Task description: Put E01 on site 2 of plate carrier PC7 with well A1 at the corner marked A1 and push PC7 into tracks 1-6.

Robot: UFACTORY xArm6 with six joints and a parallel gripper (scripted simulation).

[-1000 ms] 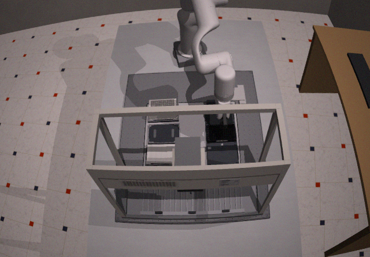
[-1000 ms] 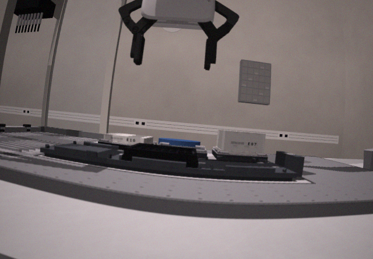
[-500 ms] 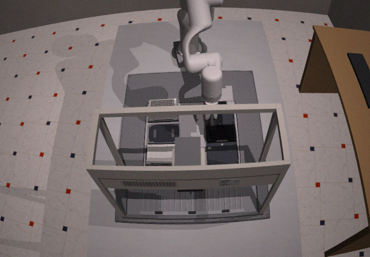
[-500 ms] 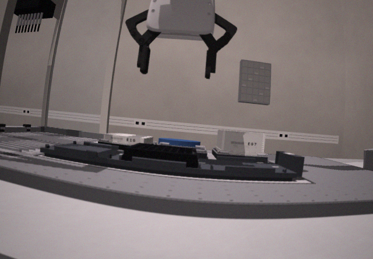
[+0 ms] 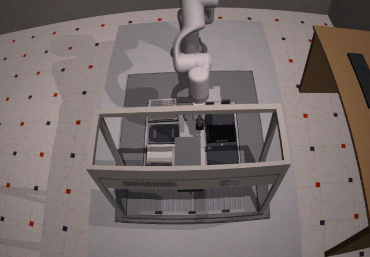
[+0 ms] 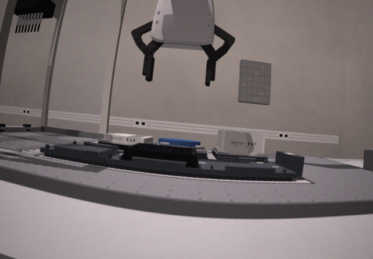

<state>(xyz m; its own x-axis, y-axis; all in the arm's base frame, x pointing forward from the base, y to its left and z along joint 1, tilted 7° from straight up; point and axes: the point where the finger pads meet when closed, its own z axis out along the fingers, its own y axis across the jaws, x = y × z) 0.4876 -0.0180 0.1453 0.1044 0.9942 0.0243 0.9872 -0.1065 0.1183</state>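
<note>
The dark plate carrier PC7 (image 5: 222, 137) lies lengthwise on the apron, short of the rails (image 5: 191, 201); it also shows in the low view (image 6: 171, 163). A black well plate (image 5: 221, 132) (image 6: 159, 153) sits on its middle site; the sites on either side look bare. My gripper (image 6: 178, 76) is open and empty, high above the carrier. From above, the gripper (image 5: 198, 125) hangs between the carrier and the nest row. White E07 (image 6: 240, 143) and white E10 (image 6: 123, 137) stand in their nests. The middle nest (image 5: 162, 133) looks dark and empty.
The instrument's beige frame (image 5: 188, 167) spans the deck, its top bar crossing just under my wrist. A pipetting head (image 6: 32, 7) hangs at the upper left. Three small dark lamp blocks (image 5: 191, 212) sit behind the rails. A blue strip (image 6: 179, 142) shows behind the carrier.
</note>
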